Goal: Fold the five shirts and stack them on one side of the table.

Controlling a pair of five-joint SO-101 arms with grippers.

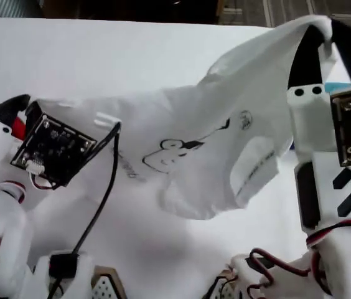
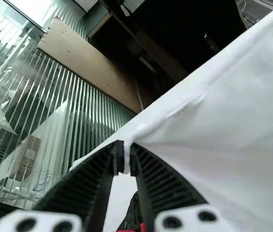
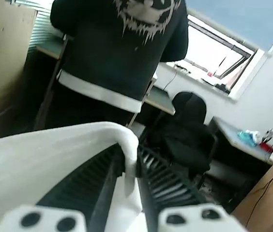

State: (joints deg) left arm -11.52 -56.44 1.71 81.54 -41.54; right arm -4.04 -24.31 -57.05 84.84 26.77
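- The shirt (image 1: 225,137), white with a dark line drawing (image 1: 188,149) on its front, hung in the air above the table (image 1: 101,50). It was stretched between the two arms and was not lying flat.
- Its upper edge ran from low on the left arm's side up to a high point on the right arm's side. The body sagged in loose folds beneath, and the lowest fold hung near the table surface.
- The left gripper (image 2: 125,159) had its jaws pinched narrow on a corner of the shirt's hem, with the cloth running out from between the ribbed fingers (image 2: 98,179).
- The right gripper (image 3: 129,166) was likewise clamped on the cloth, a bunched fold of white fabric draped over and between its jaws. In the high view it stood raised well above the other.
- A black cable (image 1: 101,199) ran from the left wrist's camera board down toward the arm bases.
- As a judgement of progress, this shirt was lifted and spread but not yet folded. It would need laying flat, folding and placing at one side.
- How many of the five shirts were already done could not be told from these views, so most of the work looked to remain.
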